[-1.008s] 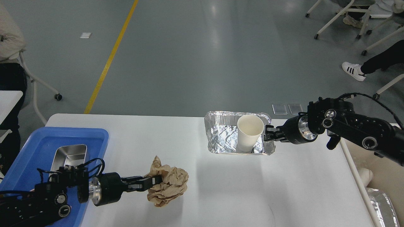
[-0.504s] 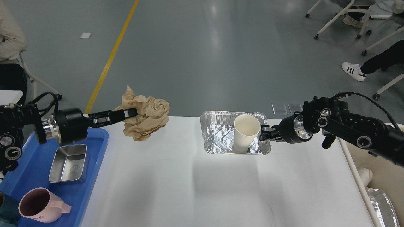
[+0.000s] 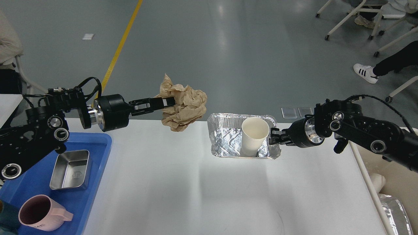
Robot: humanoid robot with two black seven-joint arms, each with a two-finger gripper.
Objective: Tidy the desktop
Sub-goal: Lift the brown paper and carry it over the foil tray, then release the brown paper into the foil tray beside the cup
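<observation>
The white desktop [image 3: 202, 189] fills the lower half of the head view. My left gripper [image 3: 168, 101] is shut on a crumpled ball of brown paper [image 3: 186, 109] and holds it in the air above the desktop's far edge, just left of a foil tray [image 3: 225, 138]. A white paper cup [image 3: 254, 135] stands in the tray's right half. My right gripper [image 3: 273, 136] is at the tray's right rim, shut on the foil edge beside the cup.
A blue plastic tray [image 3: 98, 153] at the left holds a steel tin [image 3: 70, 169] and a pink mug [image 3: 40, 213]. A cream bin [image 3: 392, 192] with waste stands off the desktop's right edge. Chairs and a seated person's legs are far right.
My left gripper has carried the brown paper up off the desktop and then rightward toward the foil tray. The foil tray and cup have shifted slightly left with my right gripper.
</observation>
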